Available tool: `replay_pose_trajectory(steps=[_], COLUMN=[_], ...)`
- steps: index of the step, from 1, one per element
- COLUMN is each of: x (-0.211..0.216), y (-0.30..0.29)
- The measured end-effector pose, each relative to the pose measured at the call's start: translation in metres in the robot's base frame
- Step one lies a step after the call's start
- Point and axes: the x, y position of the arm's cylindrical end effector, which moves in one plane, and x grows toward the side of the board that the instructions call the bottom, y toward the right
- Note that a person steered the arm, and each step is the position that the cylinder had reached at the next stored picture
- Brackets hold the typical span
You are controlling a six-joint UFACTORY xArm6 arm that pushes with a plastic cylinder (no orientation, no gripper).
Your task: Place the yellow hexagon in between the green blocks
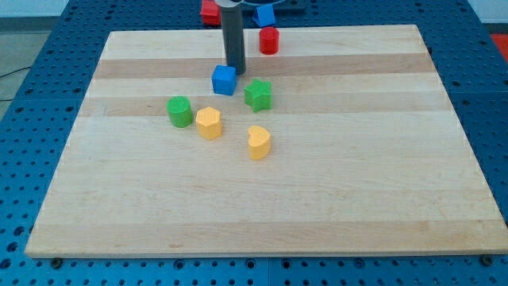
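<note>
The yellow hexagon point(209, 123) sits on the wooden board point(262, 191), just right of the green cylinder point(179, 111) and below-left of the green star point(258, 94). A yellow heart point(259, 142) lies below the star. A blue cube point(225, 80) sits between and above the green blocks. My tip point(236, 68) stands just above the blue cube's top right, touching or nearly touching it, and well above the yellow hexagon.
A red cylinder point(269, 40) stands near the board's top edge. A red block point(210, 12) and a blue block point(263, 14) lie at the view's top, by the rod. Blue perforated table point(48, 48) surrounds the board.
</note>
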Motion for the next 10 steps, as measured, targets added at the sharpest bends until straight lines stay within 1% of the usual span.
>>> replay_pose_trajectory(steps=[1, 2, 3, 4, 5, 6, 7, 8, 9, 10], x=[0.017, 0.039, 0.026, -0.058, -0.101, -0.055, -0.002, -0.065, -0.1, -0.055], y=[0.013, -0.039, -0.02, -0.008, 0.028, 0.112, 0.156, 0.188, 0.084, 0.023])
